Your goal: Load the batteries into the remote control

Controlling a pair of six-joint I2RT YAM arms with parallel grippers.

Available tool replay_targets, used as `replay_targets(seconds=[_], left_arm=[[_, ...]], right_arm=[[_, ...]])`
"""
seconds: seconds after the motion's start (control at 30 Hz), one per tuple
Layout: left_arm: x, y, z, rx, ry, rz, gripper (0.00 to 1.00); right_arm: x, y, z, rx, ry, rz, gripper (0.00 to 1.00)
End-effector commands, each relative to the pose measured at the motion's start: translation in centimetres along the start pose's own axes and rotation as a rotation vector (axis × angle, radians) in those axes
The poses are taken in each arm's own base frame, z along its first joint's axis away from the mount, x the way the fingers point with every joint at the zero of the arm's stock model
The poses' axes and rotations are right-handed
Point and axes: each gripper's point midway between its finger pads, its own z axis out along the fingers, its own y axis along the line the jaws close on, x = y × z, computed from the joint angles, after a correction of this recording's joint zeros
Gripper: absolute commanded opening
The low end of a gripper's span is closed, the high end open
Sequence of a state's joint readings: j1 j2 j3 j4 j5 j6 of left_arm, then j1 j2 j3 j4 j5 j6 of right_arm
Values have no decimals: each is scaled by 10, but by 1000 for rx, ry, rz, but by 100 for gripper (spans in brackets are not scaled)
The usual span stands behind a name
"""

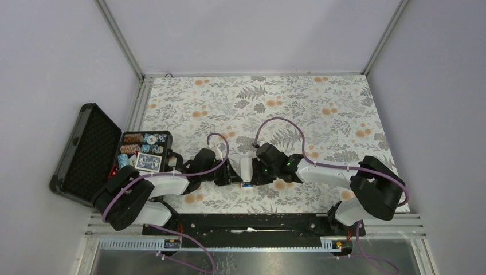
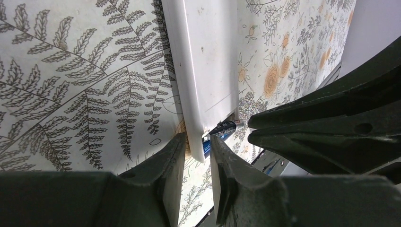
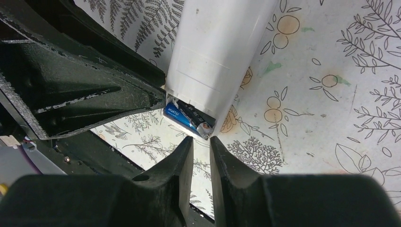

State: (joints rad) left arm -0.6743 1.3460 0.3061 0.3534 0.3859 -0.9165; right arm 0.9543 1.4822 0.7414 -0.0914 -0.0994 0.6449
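Two batteries (image 3: 187,118) at remote control (image 3: 217,52) end, left pincer (image 2: 195,144) pinching remote edge, right pincer (image 3: 202,144) nrly closed, empty

Smooth glossy white plastic on remote control (image 3: 220,52); matt black plastic gripper fingers (image 3: 182,165); matt printed floral cloth on table (image 3: 331,94).

Floral-patterned table (image 1: 321,109) carries white remote control (image 1: 246,169) and black case (image 1: 86,152).

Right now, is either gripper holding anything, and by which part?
The left gripper straddles the remote control's corner at its battery end; a firm clamp cannot be confirmed. The right gripper holds nothing and sits just short of the batteries.
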Motion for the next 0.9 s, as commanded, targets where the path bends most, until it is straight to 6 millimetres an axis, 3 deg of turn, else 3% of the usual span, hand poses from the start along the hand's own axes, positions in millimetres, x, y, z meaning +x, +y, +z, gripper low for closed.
replay_targets(seconds=[0.0,0.87], left_arm=[[-11,-22,2,72,-22,34,28],[-9,-25,5,84,-5,42,22]], right_arm=[[-18,13,0,-24,-43,13,26],[-18,14,11,-16,-15,15,19]])
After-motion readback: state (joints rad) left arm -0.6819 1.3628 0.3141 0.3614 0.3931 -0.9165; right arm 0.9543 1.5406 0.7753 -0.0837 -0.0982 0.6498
